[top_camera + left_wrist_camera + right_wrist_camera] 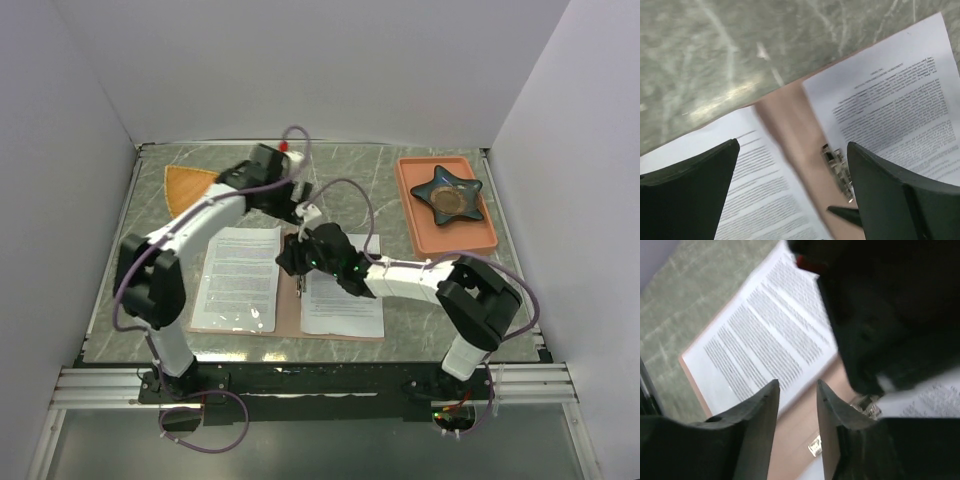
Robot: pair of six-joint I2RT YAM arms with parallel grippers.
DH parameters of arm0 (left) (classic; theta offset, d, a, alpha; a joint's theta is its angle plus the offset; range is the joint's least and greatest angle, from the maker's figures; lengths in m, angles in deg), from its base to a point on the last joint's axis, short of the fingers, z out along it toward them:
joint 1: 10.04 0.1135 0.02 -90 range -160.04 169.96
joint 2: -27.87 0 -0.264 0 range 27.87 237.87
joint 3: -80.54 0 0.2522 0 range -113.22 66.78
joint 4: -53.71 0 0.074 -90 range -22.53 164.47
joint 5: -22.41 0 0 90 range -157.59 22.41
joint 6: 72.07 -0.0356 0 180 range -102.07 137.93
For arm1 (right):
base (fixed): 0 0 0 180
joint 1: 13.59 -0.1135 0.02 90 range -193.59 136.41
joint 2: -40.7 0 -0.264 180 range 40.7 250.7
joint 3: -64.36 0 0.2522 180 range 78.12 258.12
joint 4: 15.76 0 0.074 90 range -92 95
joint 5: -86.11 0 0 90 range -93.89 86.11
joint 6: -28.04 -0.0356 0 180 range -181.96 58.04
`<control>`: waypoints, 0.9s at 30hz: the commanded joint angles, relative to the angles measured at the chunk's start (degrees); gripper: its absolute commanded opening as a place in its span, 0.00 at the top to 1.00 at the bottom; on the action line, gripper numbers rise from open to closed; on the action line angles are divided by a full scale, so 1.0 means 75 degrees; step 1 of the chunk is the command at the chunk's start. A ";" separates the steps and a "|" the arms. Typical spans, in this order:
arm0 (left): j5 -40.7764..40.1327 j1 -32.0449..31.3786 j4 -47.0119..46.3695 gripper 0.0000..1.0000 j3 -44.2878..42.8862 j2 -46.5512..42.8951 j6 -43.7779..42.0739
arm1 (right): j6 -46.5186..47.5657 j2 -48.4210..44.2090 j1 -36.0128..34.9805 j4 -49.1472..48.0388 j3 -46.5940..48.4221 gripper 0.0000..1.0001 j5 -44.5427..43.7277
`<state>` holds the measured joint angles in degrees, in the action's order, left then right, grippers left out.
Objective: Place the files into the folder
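The pinkish-brown folder (290,312) lies open and flat at the near middle of the table. One printed sheet (237,278) lies on its left half and another sheet (342,295) on its right half. My left gripper (304,213) hangs open and empty over the folder's far edge. In the left wrist view (792,145) the bare folder strip (790,125) and a metal clip (837,167) show between its fingers. My right gripper (290,257) is above the crease, open by a narrow gap and empty (797,385), over the folder (795,440) beside the left sheet (760,335).
An orange fan-shaped plate (187,186) lies at the far left. A salmon tray (470,236) at the far right holds a dark star-shaped dish (447,195). The two arms are close together over the folder; the left arm's black body (890,305) fills the right wrist view's upper right.
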<state>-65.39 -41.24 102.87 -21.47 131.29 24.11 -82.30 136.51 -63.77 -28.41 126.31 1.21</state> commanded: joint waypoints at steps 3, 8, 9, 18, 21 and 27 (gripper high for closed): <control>0.2272 0.2326 0.0706 0.04 0.0547 -0.2010 -0.0739 | -0.0685 0.0301 -0.0107 0.4770 0.1940 0.43 -0.2246; 0.3911 0.4214 0.1291 0.04 0.1523 -0.2819 -0.2204 | -0.1377 0.0900 -0.0411 0.6881 0.3334 0.25 -0.3000; 0.4401 0.4625 0.1559 0.04 0.1733 -0.2843 -0.2647 | -0.1413 0.1133 -0.0423 0.7071 0.3500 0.01 -0.3036; 0.6199 0.6913 0.3365 0.04 0.1934 -0.1333 -0.5275 | -0.1659 0.1815 -0.0599 0.7635 0.4380 0.14 -0.2942; 0.6328 0.7101 0.3589 0.04 0.2086 -0.1191 -0.5592 | -0.1718 0.1839 -0.0611 0.7530 0.4287 0.26 -0.2942; 0.6281 0.7102 0.3296 0.04 0.2846 -0.1495 -0.5839 | -0.1741 0.2225 -0.0599 0.7565 0.4427 0.34 -0.2814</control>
<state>-22.13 12.03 126.78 -2.93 123.18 -14.49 -94.30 151.15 -68.20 27.34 156.84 -19.09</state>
